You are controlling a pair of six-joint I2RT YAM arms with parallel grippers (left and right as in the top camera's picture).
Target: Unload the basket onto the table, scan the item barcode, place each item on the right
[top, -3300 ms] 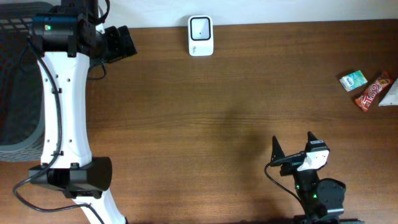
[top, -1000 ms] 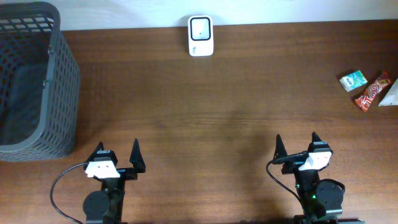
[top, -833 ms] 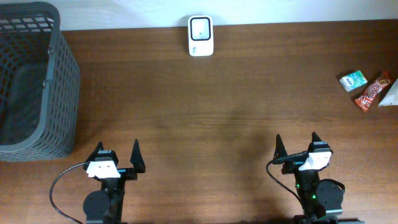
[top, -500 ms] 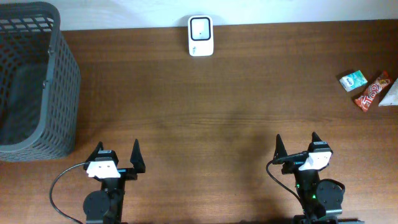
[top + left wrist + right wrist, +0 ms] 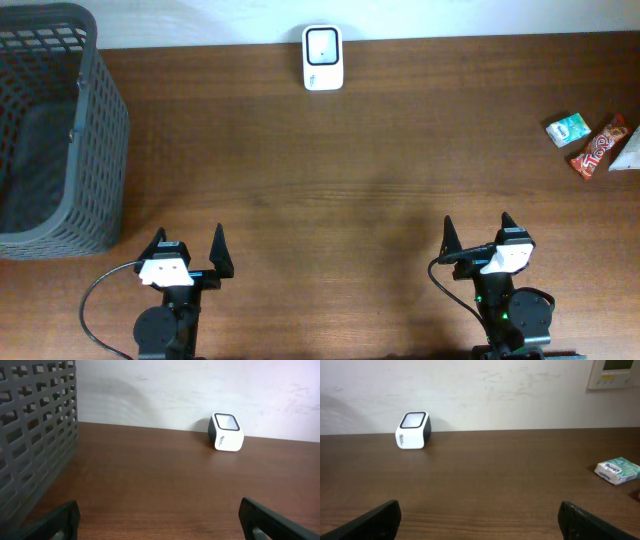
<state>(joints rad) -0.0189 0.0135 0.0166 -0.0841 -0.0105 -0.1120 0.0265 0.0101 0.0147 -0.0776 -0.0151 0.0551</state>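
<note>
Our left gripper (image 5: 187, 248) and right gripper (image 5: 475, 235) sit empty, jaws wide apart. We see a wooden table (image 5: 400, 150) against a white wall (image 5: 520, 395): barcode scanner (image 5: 323, 57) at its back edge, snack packets (image 5: 567, 129) far right, mesh basket (image 5: 60, 130) left.

Dark brown wooden table (image 5: 400, 170) stretches wide, its grain running side to side. Behind it stands a plain white wall (image 5: 510, 395), faintly scuffed, with a pale control panel (image 5: 616, 373) up at the right.

Both arms are folded low. The left gripper (image 5: 189, 242) and right gripper (image 5: 476, 230) are level with each other and well apart, both pointing forward. Each has its jaws spread wide with nothing between them. In each wrist view only the dark fingertips (image 5: 56, 521) show, at the lower corners.
</note>
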